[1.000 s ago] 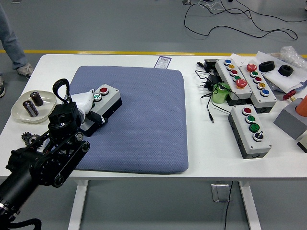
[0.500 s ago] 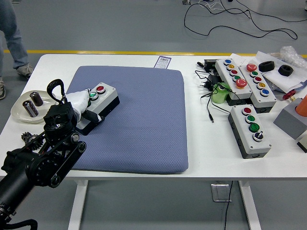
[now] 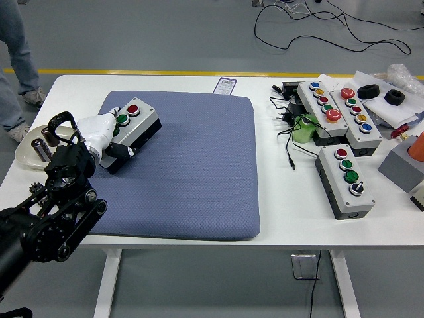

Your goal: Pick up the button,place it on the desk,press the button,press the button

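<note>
Leftward since before, our left robot hand (image 3: 106, 136) grips the two-button box (image 3: 133, 124) above the blue mat (image 3: 192, 172); right of the mat we count three more button boxes (image 3: 344, 179).

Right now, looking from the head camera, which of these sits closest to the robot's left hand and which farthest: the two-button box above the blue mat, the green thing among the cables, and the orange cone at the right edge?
1. The two-button box, above the blue mat's left side: the left hand is gripping it.
2. The green thing, among the cables right of the mat.
3. The orange cone, at the table's far right edge.
</note>
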